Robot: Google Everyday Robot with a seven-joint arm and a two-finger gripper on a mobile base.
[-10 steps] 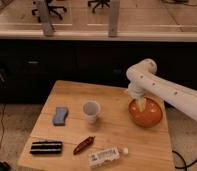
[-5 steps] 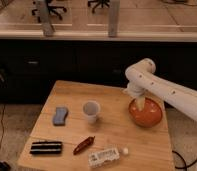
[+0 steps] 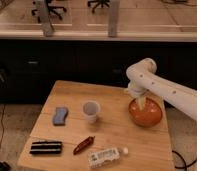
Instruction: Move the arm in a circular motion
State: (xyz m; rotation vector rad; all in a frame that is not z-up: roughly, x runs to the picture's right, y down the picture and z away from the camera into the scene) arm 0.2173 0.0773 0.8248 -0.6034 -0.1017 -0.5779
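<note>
The arm (image 3: 167, 90) reaches in from the right, its tool (image 3: 137, 105) hanging just above the orange bowl (image 3: 147, 116), carrying nothing, grip state untellable; the cup (image 3: 91, 111) stands apart on the desk (image 3: 112, 95), leaving circling room.

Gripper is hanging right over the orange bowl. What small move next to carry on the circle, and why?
Probably sweep the gripper sideways at its present height rather than lower it. It hangs over the orange bowl, on the arm, and the white cup stands well off to the side, so a small arc looks free.
</note>
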